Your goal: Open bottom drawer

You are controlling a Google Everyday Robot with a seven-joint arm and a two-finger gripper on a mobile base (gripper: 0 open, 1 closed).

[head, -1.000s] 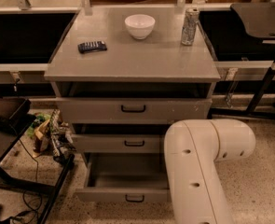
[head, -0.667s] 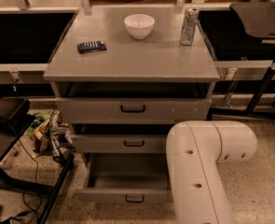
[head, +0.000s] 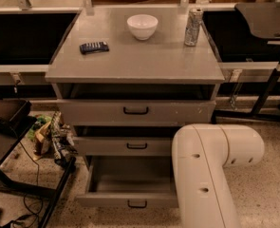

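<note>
1. gripper: not in view, so I can't tell whether it is spread or closed. Only the white arm [head: 210,175] shows, near right, running down out of the bottom edge.
2. The arm overlaps the right end of the bottom drawer [head: 125,199] and hides that corner. The rest of the drawer lies to the left of the arm.
3. Bottom drawer: lowest of the three and nearest the floor. It stands well out toward the near side, with its plain grey inside exposed. Its front's long axis runs left-right and its travel axis runs near-far.
4. The black loop handle [head: 137,204] sits mid-front, just left of the arm, with nothing on it.
5. The middle drawer [head: 123,146] and top drawer [head: 135,112] above sit further back.
6. Judgement: the drawer looks open or close to it. Any remaining pull is straight toward the near side, and the arm pulls the drawer by its right end.
7. The desk [head: 135,63] carries a bowl [head: 142,26], a can [head: 193,26] and a black remote [head: 94,47], all far from the action.
</note>
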